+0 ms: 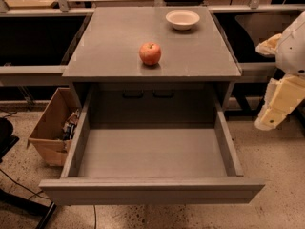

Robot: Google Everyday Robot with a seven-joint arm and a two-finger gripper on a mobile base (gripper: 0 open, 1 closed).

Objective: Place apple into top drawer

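Note:
The red apple [150, 54] with yellowish patches stands on the grey cabinet top [109, 42], near its front middle. The top drawer [152, 190] is pulled fully out below it, a wide shallow grey box with nothing inside. My gripper [268, 122] hangs at the right edge of the camera view, a cream-coloured piece below the white arm [293, 46]. It is beside the drawer's right wall, well to the right of the apple and higher than it, and it holds nothing that I can see.
A shallow cream-white bowl [182, 19] sits at the back right of the cabinet top. An open cardboard box [50, 128] with clutter stands on the floor left of the drawer. Dark-handled fronts [143, 94] show behind the drawer. Dark cables and a chair base [19, 199] lie at the lower left.

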